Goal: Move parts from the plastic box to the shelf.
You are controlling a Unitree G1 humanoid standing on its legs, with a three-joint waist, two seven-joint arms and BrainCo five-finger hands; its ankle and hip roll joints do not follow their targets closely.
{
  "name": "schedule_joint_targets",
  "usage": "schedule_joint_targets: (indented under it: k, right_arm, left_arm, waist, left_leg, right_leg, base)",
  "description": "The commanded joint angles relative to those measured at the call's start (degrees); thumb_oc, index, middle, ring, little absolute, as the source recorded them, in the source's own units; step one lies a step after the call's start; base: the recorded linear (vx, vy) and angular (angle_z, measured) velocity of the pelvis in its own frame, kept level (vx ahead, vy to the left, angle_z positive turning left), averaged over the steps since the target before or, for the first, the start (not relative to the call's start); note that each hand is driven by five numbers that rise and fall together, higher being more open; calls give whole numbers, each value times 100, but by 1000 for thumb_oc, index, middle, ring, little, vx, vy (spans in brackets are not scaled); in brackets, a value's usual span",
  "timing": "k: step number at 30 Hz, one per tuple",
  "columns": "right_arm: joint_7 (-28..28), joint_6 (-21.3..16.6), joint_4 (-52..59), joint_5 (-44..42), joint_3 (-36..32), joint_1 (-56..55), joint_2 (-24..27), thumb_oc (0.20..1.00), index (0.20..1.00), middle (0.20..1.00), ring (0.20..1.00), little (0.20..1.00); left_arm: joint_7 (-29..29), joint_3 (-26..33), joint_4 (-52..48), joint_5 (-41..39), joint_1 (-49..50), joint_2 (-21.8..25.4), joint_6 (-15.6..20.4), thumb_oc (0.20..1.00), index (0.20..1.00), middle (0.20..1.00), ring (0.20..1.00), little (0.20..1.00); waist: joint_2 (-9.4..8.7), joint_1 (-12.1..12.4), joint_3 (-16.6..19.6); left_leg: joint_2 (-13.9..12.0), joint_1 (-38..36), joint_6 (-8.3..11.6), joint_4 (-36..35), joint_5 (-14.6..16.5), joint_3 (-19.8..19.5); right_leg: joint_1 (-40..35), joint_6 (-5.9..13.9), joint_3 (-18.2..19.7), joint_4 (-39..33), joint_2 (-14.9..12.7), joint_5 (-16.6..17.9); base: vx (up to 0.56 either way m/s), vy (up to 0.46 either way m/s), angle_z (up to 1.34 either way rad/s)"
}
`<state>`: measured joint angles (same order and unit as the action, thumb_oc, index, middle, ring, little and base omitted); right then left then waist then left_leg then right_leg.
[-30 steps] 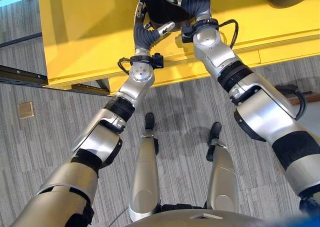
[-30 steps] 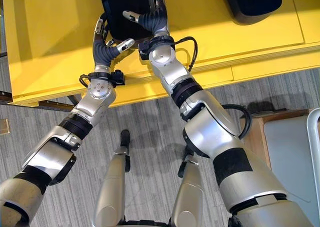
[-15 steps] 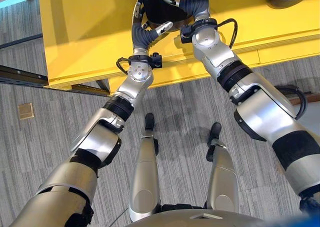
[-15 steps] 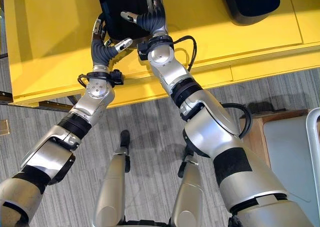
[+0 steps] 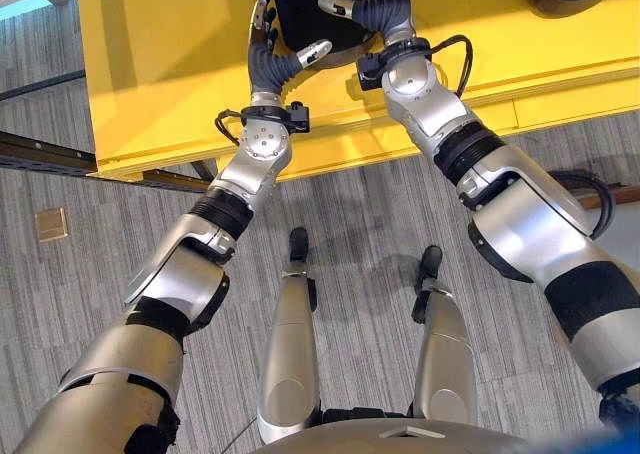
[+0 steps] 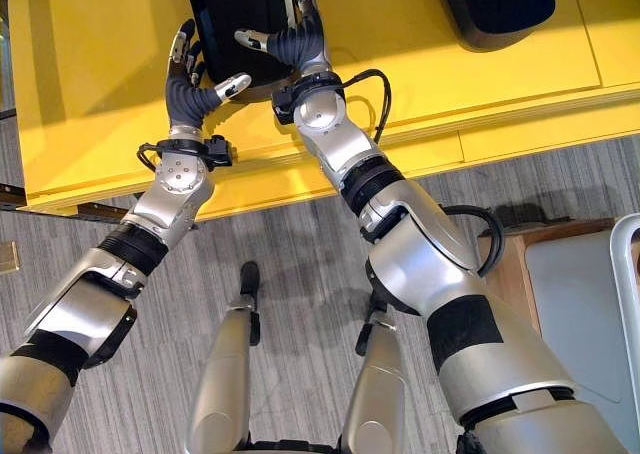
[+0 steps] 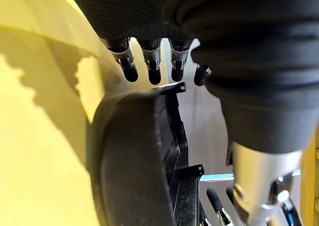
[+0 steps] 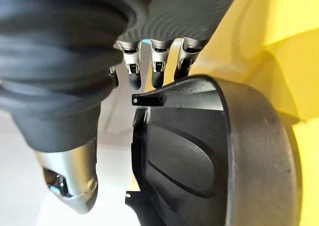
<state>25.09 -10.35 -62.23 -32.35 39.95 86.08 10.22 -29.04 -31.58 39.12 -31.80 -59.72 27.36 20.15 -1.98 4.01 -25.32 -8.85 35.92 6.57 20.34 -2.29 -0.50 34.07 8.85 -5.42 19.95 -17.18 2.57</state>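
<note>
A black moulded plastic part (image 5: 310,9) lies on the yellow surface (image 5: 160,64) at the far edge of the eye views. My left hand (image 5: 262,69) is at the part's left side, fingers straight along its edge and thumb (image 5: 312,50) reaching over its near rim. My right hand (image 5: 385,14) is on the part's right side, thumb (image 5: 335,4) lying across its top. Both wrist views show straight fingers (image 7: 149,66) (image 8: 157,66) reaching past the rim of the dark shell (image 7: 134,161) (image 8: 199,151), not curled round it.
A second black part (image 6: 495,4) sits on the yellow surface at the far right. The surface's stepped front edge (image 5: 420,134) runs across below my wrists. On the grey carpet stand a wooden piece (image 6: 520,259) at the right and a dark rail (image 5: 45,154) at the left.
My left hand has moved mainly left, away from the part's side, its fingers now higher beside it. The right hand has crept slightly back and left.
</note>
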Motion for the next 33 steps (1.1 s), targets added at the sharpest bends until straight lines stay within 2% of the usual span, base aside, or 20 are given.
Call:
schedule_joint_targets:
  k: [1, 2, 3, 15, 16, 17, 21, 22, 23, 24, 28, 30, 33]
  right_arm:
    - [5, -248, 184, 205, 88, 782, 84, 1000, 1000, 1000, 1000, 1000]
    - [5, -248, 185, 205, 88, 782, 84, 1000, 1000, 1000, 1000, 1000]
    - [24, -251, 198, 253, 71, 790, 202, 1000, 1000, 1000, 1000, 1000]
    - [25, -251, 198, 253, 70, 790, 200, 1000, 1000, 1000, 1000, 1000]
    - [33, -263, 368, 361, 122, 825, 554, 1000, 1000, 1000, 1000, 1000]
    - [22, -296, 878, 653, 240, 872, 1034, 1000, 1000, 1000, 1000, 1000]
    - [5, -287, 981, 743, 234, 847, 1167, 1000, 1000, 1000, 1000, 1000]
    - [3, -282, 1008, 761, 232, 838, 1215, 1000, 1000, 1000, 1000, 1000]
    - [-16, -283, 1101, 785, 231, 810, 1320, 1000, 1000, 1000, 1000, 1000]
    - [-12, -296, 1286, 826, 183, 755, 1444, 1000, 1000, 1000, 1000, 1000]
    - [-21, -349, 1795, 944, 37, 538, 1763, 1000, 1000, 1000, 1000, 1000]
    - [-34, -384, 2234, 1039, -148, 257, 1970, 1000, 1000, 1000, 1000, 1000]
    - [-67, -421, 2589, 1094, -365, -25, 2139, 1000, 1000, 1000, 1000, 1000]
  left_arm:
    - [26, 88, -123, 267, -437, 178, 262, 1000, 1000, 1000, 1000, 1000]
    - [26, 88, -123, 267, -436, 178, 262, 1000, 1000, 1000, 1000, 1000]
    - [41, 170, -144, 270, -338, 372, 272, 1000, 1000, 1000, 1000, 1000]
    - [42, 171, -146, 270, -336, 374, 272, 1000, 1000, 1000, 1000, 1000]
    - [28, 325, -265, 355, -194, 842, 288, 1000, 1000, 1000, 1000, 1000]
    - [118, 653, -564, 422, 213, 1633, 354, 1000, 1000, 1000, 1000, 1000]
    - [179, 838, -730, 425, 469, 1900, 388, 1000, 1000, 1000, 1000, 1000]
    - [192, 888, -793, 422, 532, 1949, 400, 1000, 1000, 1000, 1000, 1000]
    - [217, 1015, -930, 433, 711, 2036, 435, 1000, 1000, 1000, 1000, 1000]
    - [253, 1209, -1089, 439, 955, 2143, 464, 1000, 1000, 1000, 1000, 1000]
    - [341, 1693, -1473, 462, 1628, 2309, 541, 1000, 1000, 1000, 1000, 1000]
    - [388, 2159, -1828, 477, 2244, 2386, 589, 1000, 1000, 1000, 1000, 1000]
    - [436, 2431, -2039, 531, 2642, 2363, 601, 1000, 1000, 1000, 1000, 1000]
  waist:
    - [24, 35, 73]
    - [24, 35, 73]
    - [34, 27, 75]
    - [33, 26, 75]
    - [45, 19, 82]
    - [74, 22, 96]
    - [98, 6, 99]
    - [114, 5, 85]
    - [113, -3, 114]
    - [131, -3, 89]
    - [124, -9, 73]
    - [143, -10, 45]
    - [167, -13, 11]
  left_leg:
    - [215, -261, -429, -231, 131, 312]
    - [215, -261, -429, -231, 131, 312]
    - [206, -265, -425, -218, 138, 321]
    - [206, -265, -425, -218, 138, 322]
    - [200, -267, -415, -220, 148, 330]
    - [188, -306, -398, -225, 160, 361]
    - [182, -329, -390, -208, 167, 378]
    - [174, -270, -438, -228, 20, 419]
    - [177, -353, -386, -225, 159, 389]
    - [166, -321, -431, -248, 20, 436]
    - [167, -376, -427, -265, 21, 441]
    - [153, -434, -425, -287, 19, 458]
    - [145, -479, -425, -295, 19, 468]
  right_leg:
    - [-508, -199, 246, 254, 157, -236]
    - [-508, -199, 246, 254, 157, -236]
    - [-512, -200, 252, 262, 156, -241]
    - [-512, -199, 252, 262, 156, -241]
    - [-511, -190, 251, 254, 148, -243]
    - [-526, -177, 277, 260, 159, -268]
    - [-540, -177, 275, 279, 142, -274]
    - [-477, -213, 259, 260, 145, -149]
    - [-540, -183, 284, 290, 147, -279]
    - [-501, -216, 268, 270, 148, -170]
    - [-532, -225, 291, 267, 154, -196]
    - [-562, -229, 297, 274, 153, -207]
    - [-586, -233, 297, 298, 155, -222]
  base:
    - [0, 0, 0]
    - [0, 0, 0]
    - [0, 0, 0]
    - [0, 0, 0]
    - [71, -16, -1]
    - [77, -17, 0]
    - [-1, -4, -15]
    - [15, -9, 3]
    - [-64, 3, 0]
    - [0, 0, 0]
    - [-22, -7, -2]
    - [0, 0, 0]
    - [-24, -15, -4]
